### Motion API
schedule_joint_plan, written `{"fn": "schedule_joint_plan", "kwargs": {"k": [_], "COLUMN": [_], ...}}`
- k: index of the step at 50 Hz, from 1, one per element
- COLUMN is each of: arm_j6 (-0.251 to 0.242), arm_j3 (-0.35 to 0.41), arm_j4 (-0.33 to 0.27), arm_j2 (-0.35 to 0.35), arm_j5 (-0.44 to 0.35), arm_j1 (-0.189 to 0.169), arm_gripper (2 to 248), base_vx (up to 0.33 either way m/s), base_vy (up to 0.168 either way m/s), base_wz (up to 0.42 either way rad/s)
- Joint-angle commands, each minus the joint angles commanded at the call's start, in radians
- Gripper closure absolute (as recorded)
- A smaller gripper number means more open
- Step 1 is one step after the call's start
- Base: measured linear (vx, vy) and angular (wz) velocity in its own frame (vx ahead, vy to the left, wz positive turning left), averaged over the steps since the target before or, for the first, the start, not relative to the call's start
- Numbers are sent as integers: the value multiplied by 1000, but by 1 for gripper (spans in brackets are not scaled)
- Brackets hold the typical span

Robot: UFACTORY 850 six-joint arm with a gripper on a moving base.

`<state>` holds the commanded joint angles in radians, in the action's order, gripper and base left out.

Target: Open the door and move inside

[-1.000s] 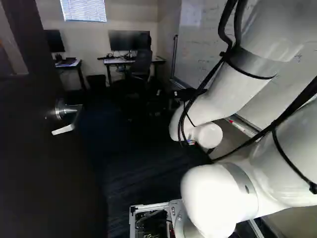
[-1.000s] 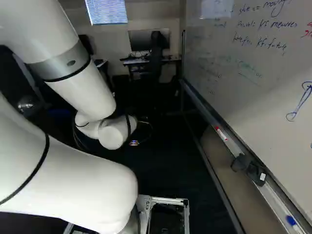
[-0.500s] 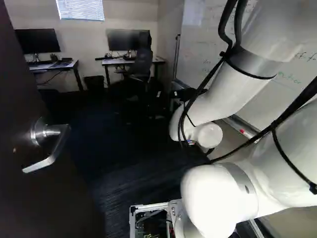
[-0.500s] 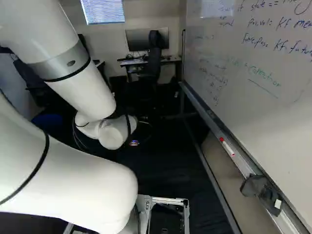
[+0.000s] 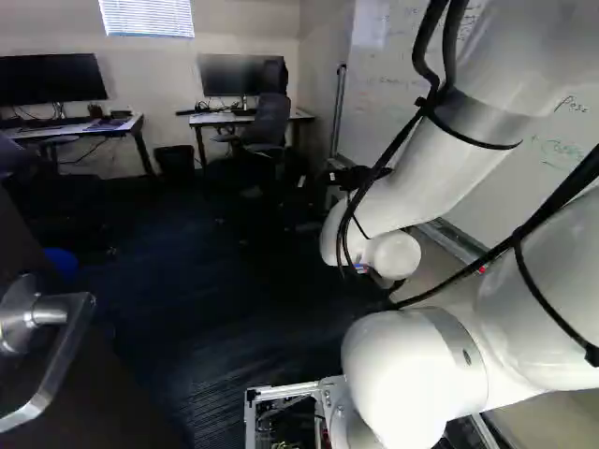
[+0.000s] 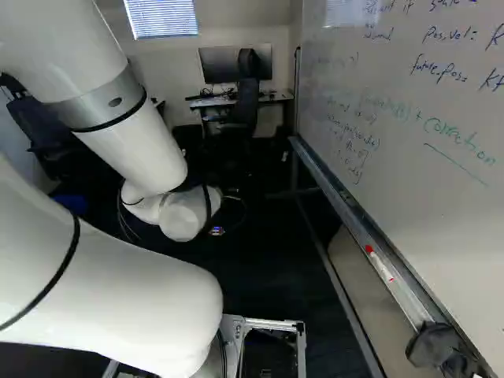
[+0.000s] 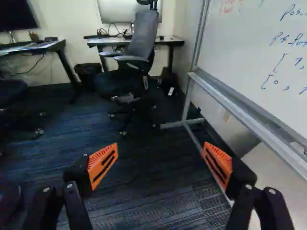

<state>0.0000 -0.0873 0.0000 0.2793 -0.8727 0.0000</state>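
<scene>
While the tool (image 7: 160,155) hangs released, 2 pads (image 7: 102,165) apart | 1 open door (image 5: 103,402) | 1 handle (image 5: 59,358) | 2 desks (image 7: 108,41) | 1 whiteboard (image 6: 402,213)

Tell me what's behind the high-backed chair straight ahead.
Behind the chair are a desk and a monitor; whatever the chair's back and seat cover cannot be seen.

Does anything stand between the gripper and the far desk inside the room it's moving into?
Yes: an office chair stands ahead of the open gripper, in front of the far desk. The whiteboard stand's foot also reaches in beside that path. The door is off to one side.
</scene>
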Motion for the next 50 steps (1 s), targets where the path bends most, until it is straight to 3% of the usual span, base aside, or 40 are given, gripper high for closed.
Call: {"fn": "schedule_joint_plan", "kwargs": {"k": [50], "arm_j6": [0], "arm_j3": [0], "arm_j4": [0], "arm_j2": [0], "arm_j5": [0], "arm_j1": [0], "arm_gripper": [3], "base_vx": [156], "base_vy": [35], "base_wz": [154]}}
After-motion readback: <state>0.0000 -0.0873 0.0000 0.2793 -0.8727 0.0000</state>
